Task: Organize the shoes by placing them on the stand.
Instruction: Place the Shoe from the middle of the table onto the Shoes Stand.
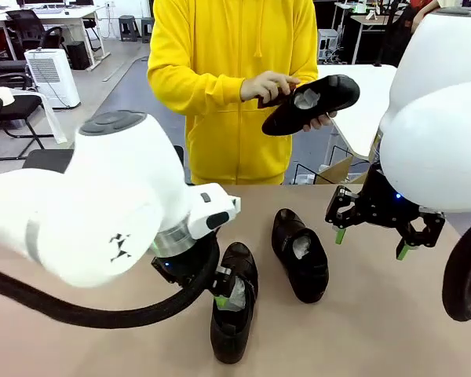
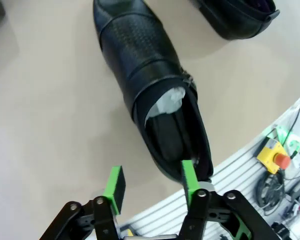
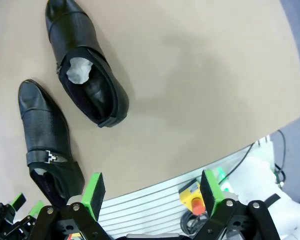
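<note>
Two black shoes lie on the tan table. The near shoe (image 1: 232, 334) (image 2: 140, 65) (image 3: 42, 132) has pale paper in it. My left gripper (image 1: 222, 297) (image 2: 151, 184) stands open at its heel, one green finger (image 2: 189, 177) against the heel rim and the other finger (image 2: 115, 186) over bare table. The second shoe (image 1: 300, 255) (image 3: 90, 85) lies to the right of it. A person in a yellow hoodie holds a third shoe (image 1: 312, 100) in both hands above the far edge. My right gripper (image 1: 374, 236) (image 3: 151, 189) hangs open above the table, holding nothing. The stand is partly hidden behind my left arm.
The table's near edge (image 3: 155, 200) runs just under the right gripper, with a yellow box and red stop button (image 3: 195, 202) (image 2: 280, 159) below it. A thick black cable (image 1: 102, 314) loops low under my left arm. Bare tabletop (image 1: 377, 330) lies to the right of the shoes.
</note>
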`<state>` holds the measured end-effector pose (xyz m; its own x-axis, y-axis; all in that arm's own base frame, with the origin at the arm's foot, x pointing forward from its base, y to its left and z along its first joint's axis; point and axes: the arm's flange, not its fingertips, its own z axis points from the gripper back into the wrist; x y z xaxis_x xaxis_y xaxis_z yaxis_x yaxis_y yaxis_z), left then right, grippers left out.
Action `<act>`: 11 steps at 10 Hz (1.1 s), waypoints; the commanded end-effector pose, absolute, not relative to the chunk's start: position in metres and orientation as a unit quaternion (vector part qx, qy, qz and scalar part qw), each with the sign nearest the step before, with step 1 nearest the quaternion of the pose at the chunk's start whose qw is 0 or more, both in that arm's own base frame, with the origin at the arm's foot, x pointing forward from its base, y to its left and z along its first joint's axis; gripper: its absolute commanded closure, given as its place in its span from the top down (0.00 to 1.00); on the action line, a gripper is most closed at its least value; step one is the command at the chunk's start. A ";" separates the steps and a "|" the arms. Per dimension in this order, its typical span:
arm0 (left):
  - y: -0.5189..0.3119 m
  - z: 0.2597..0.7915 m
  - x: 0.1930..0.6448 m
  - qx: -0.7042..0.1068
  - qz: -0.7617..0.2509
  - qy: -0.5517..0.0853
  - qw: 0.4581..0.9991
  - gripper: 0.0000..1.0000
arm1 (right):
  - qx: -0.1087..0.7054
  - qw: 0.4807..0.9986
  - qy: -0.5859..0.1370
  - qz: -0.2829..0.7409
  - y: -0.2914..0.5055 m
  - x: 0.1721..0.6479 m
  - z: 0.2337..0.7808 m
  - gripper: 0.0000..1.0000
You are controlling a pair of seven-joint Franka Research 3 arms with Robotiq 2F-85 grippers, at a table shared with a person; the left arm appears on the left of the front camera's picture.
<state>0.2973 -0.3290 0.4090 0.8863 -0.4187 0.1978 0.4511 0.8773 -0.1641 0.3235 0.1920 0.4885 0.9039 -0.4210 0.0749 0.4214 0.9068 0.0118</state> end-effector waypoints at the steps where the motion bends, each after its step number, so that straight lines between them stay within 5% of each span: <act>1: -0.331 0.403 0.311 -0.091 -0.245 -0.103 0.960 0.90 | 0.016 0.978 -0.034 -0.204 0.191 0.327 0.489 1.00; 9: -0.344 0.355 0.334 -0.054 -0.165 -0.076 0.982 0.90 | 0.016 0.978 -0.034 -0.204 0.191 0.327 0.489 1.00; 10: -0.345 0.347 0.333 -0.043 -0.158 -0.056 0.985 0.85 | 0.016 0.978 -0.034 -0.204 0.191 0.327 0.489 1.00; 11: -0.345 0.342 0.335 -0.039 -0.150 -0.052 0.987 0.69 | 0.016 0.978 -0.034 -0.204 0.191 0.327 0.489 1.00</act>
